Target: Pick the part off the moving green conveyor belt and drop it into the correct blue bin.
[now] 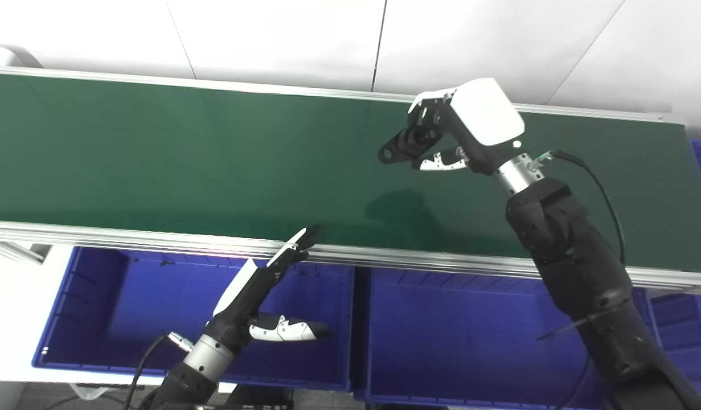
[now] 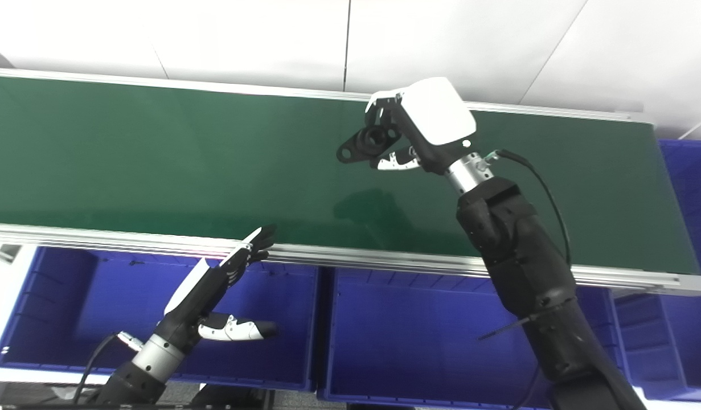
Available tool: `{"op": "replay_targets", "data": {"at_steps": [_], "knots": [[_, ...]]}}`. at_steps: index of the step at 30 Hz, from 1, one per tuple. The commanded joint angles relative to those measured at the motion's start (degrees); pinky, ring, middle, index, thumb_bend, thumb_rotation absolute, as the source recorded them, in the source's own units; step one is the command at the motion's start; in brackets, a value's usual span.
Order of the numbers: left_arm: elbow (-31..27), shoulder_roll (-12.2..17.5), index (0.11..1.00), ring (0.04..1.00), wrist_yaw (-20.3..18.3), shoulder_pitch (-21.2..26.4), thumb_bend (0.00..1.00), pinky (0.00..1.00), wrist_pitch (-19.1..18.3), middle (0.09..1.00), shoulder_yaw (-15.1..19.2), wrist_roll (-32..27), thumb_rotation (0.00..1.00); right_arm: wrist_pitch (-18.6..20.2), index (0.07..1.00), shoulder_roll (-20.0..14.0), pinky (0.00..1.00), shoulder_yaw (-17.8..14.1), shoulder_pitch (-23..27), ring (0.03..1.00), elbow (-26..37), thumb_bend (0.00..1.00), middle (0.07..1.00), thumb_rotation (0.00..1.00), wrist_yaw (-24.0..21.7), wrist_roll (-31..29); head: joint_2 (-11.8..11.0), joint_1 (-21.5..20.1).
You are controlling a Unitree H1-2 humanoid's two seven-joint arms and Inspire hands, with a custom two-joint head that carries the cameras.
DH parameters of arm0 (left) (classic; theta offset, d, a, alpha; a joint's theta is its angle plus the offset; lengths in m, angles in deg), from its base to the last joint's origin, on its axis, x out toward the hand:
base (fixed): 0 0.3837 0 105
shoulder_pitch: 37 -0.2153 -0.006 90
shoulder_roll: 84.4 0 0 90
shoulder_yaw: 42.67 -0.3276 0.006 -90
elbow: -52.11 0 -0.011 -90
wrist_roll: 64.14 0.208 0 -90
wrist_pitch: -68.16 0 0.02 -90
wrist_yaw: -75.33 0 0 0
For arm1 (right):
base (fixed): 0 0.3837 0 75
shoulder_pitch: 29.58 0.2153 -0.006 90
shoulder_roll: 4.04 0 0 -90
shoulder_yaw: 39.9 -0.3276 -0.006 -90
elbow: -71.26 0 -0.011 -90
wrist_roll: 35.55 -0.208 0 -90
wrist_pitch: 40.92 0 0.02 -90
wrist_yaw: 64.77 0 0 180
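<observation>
A small black part (image 1: 407, 143) with a ring and a flat lug sits in the fingers of my right hand (image 1: 467, 128), which is shut on it and held a little above the green conveyor belt (image 1: 156, 154) at its right-middle. The same part (image 2: 366, 143) shows in the right eye view, its shadow on the belt below. My left hand (image 1: 265, 285) is open, fingers stretched out flat over the left blue bin (image 1: 88, 336), fingertips reaching the belt's near rail.
A second blue bin (image 1: 441, 341) stands below the belt under my right arm, and a third blue bin (image 2: 686, 319) lies at the far right. An aluminium rail (image 1: 128, 236) edges the belt's near side. A white wall is behind.
</observation>
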Motion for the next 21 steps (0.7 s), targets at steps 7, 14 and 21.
{"op": "replay_targets", "data": {"at_steps": [7,14,21], "knots": [[-1.68,-0.47,0.959,0.968,-0.11,0.32,0.88,0.95,1.27,0.977,-0.24,-0.58,0.46,-0.49,0.489,-1.61,0.25,-3.29,-5.70,0.432,9.62,0.52,0.473,0.00,-1.75,-3.54,0.44,-1.05],[-2.35,-0.51,0.964,0.970,-0.67,0.94,0.87,0.95,0.39,0.978,-0.57,-1.16,0.46,-2.22,0.490,-4.23,0.28,-4.99,-14.84,0.442,17.64,0.52,0.476,0.00,-3.45,-4.68,0.88,-1.83],[-3.19,-0.52,0.961,0.968,-1.19,1.43,0.87,0.94,-0.72,0.974,-0.33,-1.05,0.46,-1.83,0.493,-6.98,0.30,-6.65,-24.37,0.404,25.24,0.52,0.487,0.00,-6.82,-6.31,1.39,-2.02]]}}
